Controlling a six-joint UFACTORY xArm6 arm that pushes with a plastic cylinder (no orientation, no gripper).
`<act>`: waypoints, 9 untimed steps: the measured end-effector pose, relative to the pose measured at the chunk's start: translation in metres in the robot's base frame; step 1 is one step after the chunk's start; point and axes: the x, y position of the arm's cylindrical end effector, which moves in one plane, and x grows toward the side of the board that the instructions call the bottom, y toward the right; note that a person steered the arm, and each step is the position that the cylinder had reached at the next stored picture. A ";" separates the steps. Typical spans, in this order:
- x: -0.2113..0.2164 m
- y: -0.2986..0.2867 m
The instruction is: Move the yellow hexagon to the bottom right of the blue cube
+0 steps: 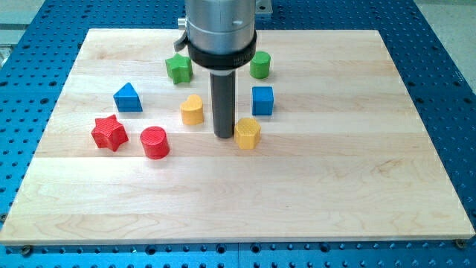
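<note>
Yellow hexagon (248, 133): lay near the middle of the wooden board (312, 201), a little toward its top edge, below and slightly left of the blue cube.
Blue cube (262, 100): sat just above the hexagon, apart from it, toward the board's top edge.
My tip (224, 135): rested just beside the hexagon's left side; actual contact could not be made out.
End effector: a plain dark rod under a grey collar, with nothing to open or close and nothing held.
Yellow heart-like block (192, 110): stood left of the rod, apart from it.
Green star-like block (179, 68): near the top edge, left of the collar.
Green cylinder (259, 65): near the top edge, right of the collar.
Blue triangular block (128, 97): toward the left edge.
Red star (109, 132): nearest the left edge, below the blue triangular block.
Red cylinder (155, 142): just right of the red star.
</note>
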 end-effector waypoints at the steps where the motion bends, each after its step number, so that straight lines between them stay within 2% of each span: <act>1: -0.013 0.007; 3: 0.015 0.034; 4: 0.015 0.011; 5: 0.049 0.001; 6: 0.056 0.004; 8: 0.036 0.010; 9: 0.042 0.036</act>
